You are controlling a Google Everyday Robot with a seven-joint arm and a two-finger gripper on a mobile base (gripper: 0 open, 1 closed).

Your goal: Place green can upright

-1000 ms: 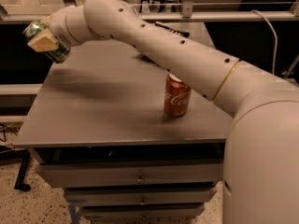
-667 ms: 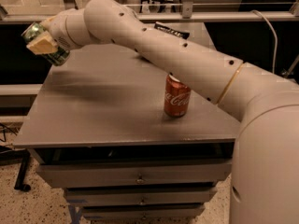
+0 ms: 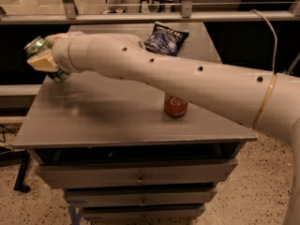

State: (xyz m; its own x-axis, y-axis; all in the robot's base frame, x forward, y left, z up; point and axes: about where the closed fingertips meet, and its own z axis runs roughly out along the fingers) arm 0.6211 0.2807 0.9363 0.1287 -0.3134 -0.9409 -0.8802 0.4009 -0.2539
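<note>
- The gripper (image 3: 43,60) is located at the left of the view, at the far-left corner of the table top.
- The gripper is clamped on the green can (image 3: 36,46); 1 pale finger pad (image 3: 41,63) is pressed flat against the side of the can.
- The green can is held tilted, not upright: its upper end is turned up and to the left, and its lower end is directed down toward the table corner.
- The lower end of the can is not touching the surface.
- The arm (image 3: 187,81) is extended from the lower right across the table to the gripper; small dark holes are visible along its pale casing.
- 1 red can (image 3: 175,108) is standing upright near the middle of the table, well apart from the green can; its upper part is hidden by the arm.
- 1 dark blue snack bag (image 3: 165,38) is lying at the far edge of the table, behind the arm.
- The table (image 3: 103,121) is a grey metal cabinet; 3 drawer fronts (image 3: 139,177) are visible below the top.
- A speckled floor (image 3: 253,191) is seen around the cabinet.
</note>
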